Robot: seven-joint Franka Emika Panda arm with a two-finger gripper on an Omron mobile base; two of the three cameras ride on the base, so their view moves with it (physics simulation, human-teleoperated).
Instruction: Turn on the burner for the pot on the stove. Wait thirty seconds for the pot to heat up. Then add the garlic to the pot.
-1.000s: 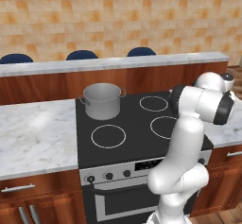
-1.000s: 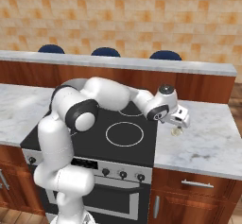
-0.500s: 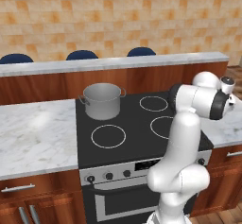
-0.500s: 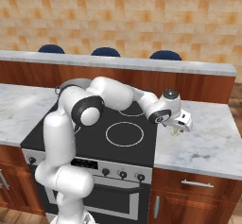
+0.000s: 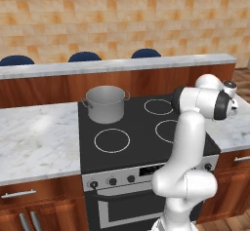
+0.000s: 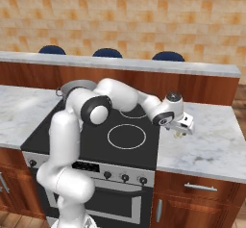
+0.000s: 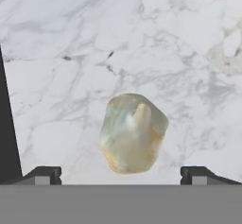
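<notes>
Pot (image 5: 105,103): grey, on the stove (image 5: 136,132) at its 10 o'clock ring, interior not visible. Garlic (image 7: 133,139): on the marble surface (image 6: 211,140) right of the stove (pale, lumpy). Gripper (image 7: 121,175): fully open above the garlic, holding nothing.

Pot (image 5: 105,103) brushed metal – stove (image 5: 132,144) glossy glass – counter (image 7: 156,53) veined marble.

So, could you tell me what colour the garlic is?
Pale yellowish-white garlic, seen best in the hand view.
</notes>
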